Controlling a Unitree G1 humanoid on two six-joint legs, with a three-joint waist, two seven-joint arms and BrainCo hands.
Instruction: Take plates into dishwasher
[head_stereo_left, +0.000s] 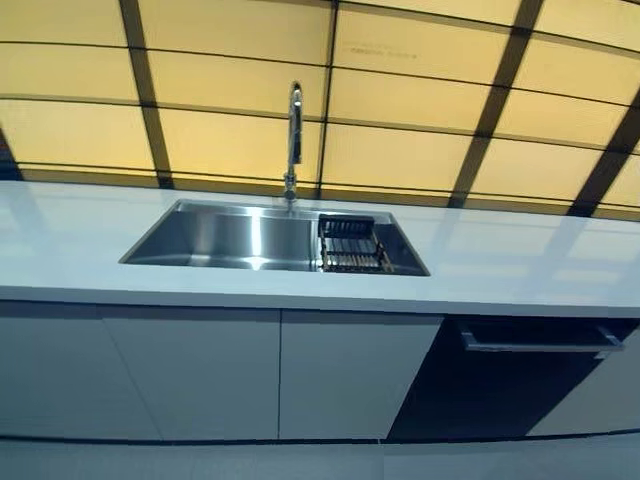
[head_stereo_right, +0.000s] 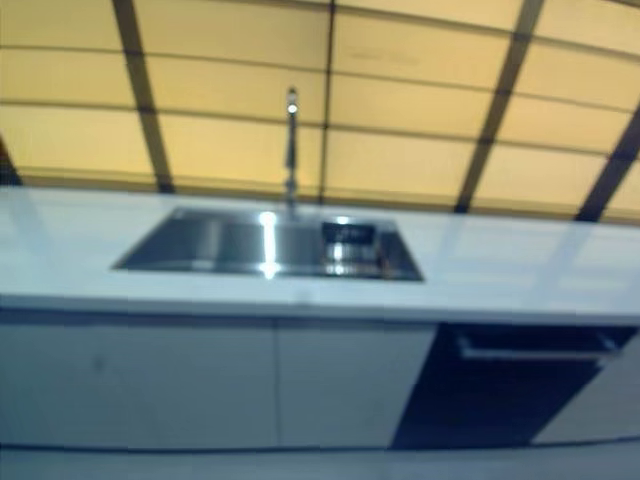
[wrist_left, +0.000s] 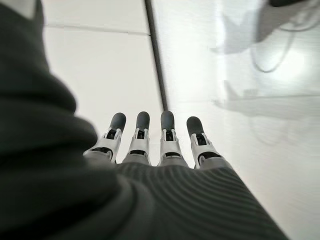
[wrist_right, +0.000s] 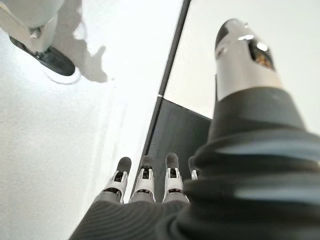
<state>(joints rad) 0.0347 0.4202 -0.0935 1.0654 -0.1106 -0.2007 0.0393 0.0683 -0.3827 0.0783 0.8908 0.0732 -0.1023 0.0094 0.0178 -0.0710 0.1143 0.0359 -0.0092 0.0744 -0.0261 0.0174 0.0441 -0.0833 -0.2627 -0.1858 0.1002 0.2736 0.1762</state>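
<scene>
Standing upright on edge, slats (head_stereo_left: 352, 252) fill the sink's (head_stereo_left: 215, 240) rack (head_stereo_left: 340, 227).

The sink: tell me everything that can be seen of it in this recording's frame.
The sink is a rectangular basin of shiny brushed steel, set flush into the white countertop. A tall chrome faucet rises upright at its back rim, near the middle. In its right end sits a dark dish rack with upright slats. No plates show clearly in it. Neither hand is near it.
</scene>
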